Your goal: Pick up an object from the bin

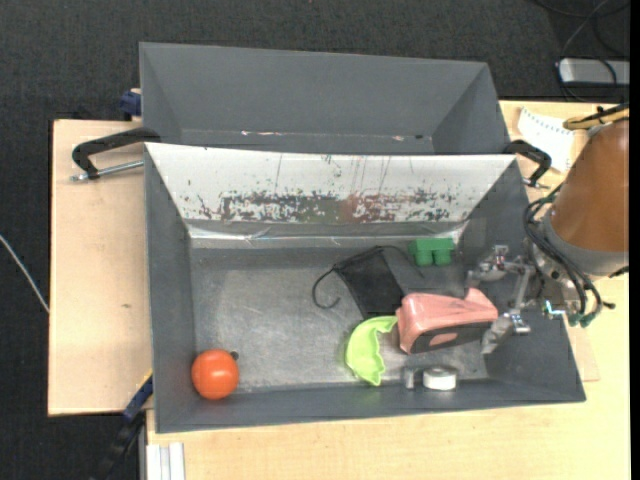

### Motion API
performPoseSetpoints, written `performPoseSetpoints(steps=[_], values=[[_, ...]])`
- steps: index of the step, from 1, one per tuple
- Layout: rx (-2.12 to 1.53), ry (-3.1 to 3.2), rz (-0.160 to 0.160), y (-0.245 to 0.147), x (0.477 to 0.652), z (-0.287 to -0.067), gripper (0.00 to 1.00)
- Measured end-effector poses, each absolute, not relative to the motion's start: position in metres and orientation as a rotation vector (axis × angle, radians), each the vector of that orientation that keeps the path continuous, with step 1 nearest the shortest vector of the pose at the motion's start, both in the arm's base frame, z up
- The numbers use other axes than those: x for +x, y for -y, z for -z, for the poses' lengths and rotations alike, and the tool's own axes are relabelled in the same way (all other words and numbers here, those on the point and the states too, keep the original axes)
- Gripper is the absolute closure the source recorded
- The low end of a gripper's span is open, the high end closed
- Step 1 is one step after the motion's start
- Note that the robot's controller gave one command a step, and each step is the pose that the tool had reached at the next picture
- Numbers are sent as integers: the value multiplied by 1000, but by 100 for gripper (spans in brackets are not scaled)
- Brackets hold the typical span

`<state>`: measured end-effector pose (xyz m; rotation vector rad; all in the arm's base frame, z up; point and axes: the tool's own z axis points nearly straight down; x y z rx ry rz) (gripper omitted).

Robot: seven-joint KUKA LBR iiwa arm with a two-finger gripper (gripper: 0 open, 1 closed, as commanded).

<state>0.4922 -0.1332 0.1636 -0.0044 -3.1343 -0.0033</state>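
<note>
Pincer [503,298] at 4 o'clock in bin [166,308], just beside 3 o'clock end of pink-and-black block [445,318]; grip state cannot be told. Orange ball [214,373] at 7 o'clock.

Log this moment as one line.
gripper: low at right side of bin, beside pink block | hold: cannot tell | nearby: lime-green piece, black pouch, white disc
</note>
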Motion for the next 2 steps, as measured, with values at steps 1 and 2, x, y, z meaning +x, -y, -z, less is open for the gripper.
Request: performPoseSetpoints(steps=[1,2], values=[[-1,3143,1,133,494,-168,0],[32,3152,-5,133,500,-80,100]])
